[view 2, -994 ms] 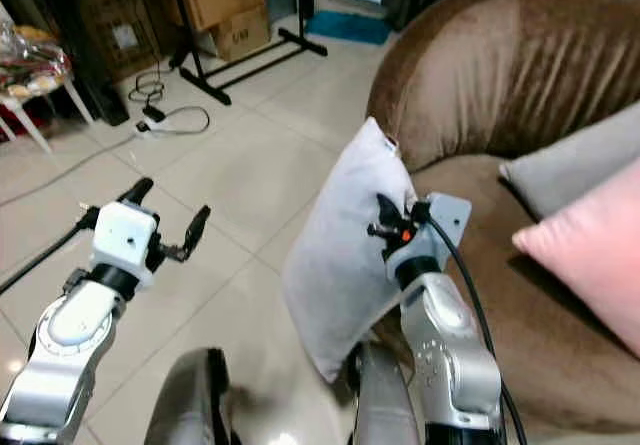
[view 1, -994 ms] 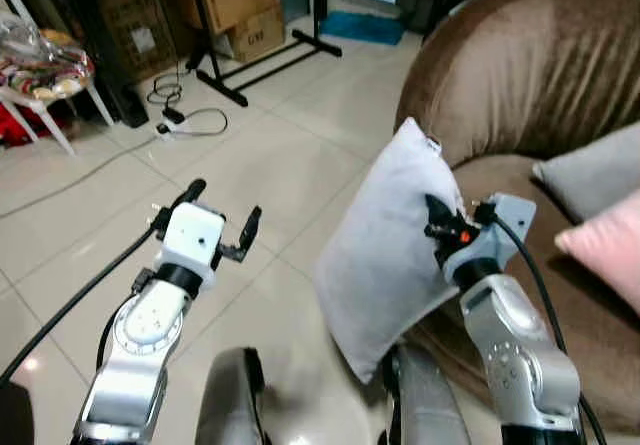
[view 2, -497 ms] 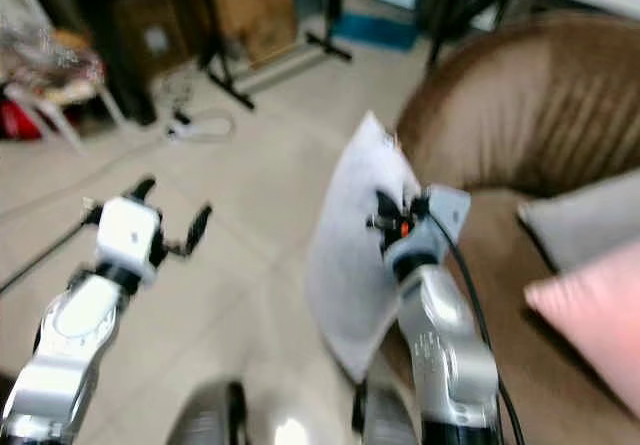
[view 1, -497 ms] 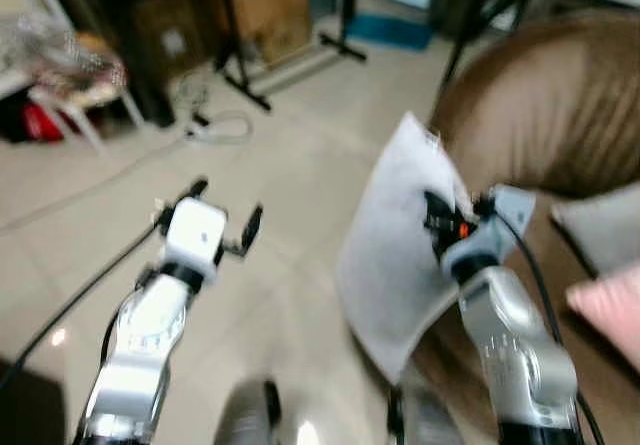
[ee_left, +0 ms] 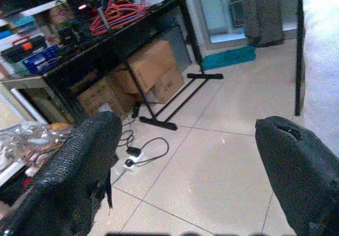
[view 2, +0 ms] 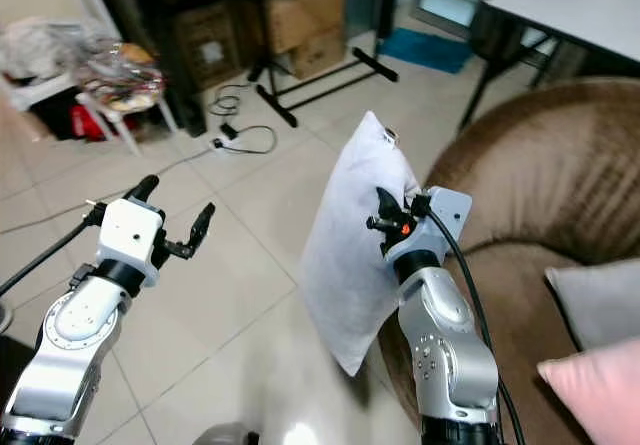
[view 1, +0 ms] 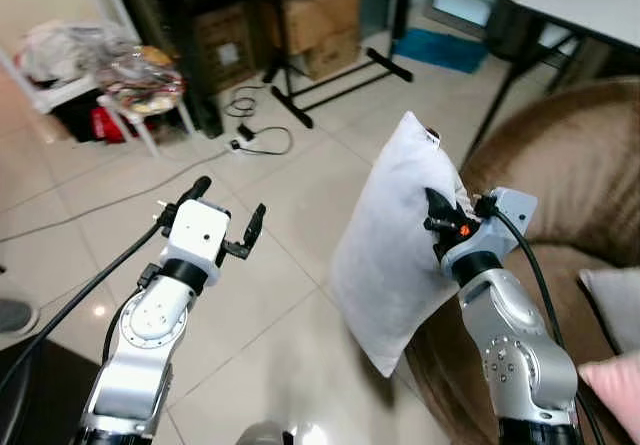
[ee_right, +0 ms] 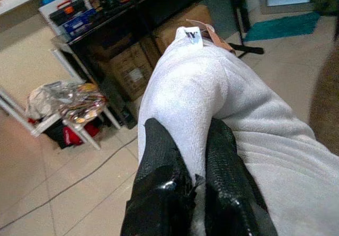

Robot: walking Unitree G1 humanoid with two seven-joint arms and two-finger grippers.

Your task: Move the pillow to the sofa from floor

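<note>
Cardboard boxes (view 1: 318,10) stand under a dark shelf unit (ee_left: 114,32) at the far wall — their contents cannot be made out. A white rack (view 1: 110,70) holds bagged clutter, indistinct. The right claw (view 1: 440,227) is clenched on the white pillow (view 1: 395,240), held clear of the tiled floor (view 1: 290,200) beside the brown sofa (view 1: 565,160) — the sofa is cut off at the frame edge. The left claw (view 1: 225,215) hangs released over the floor. A cable (view 1: 255,135) lies on the tiles.

The pillow (view 1: 395,240) hangs above the floor (view 1: 290,195), left of the sofa (view 1: 560,175).
</note>
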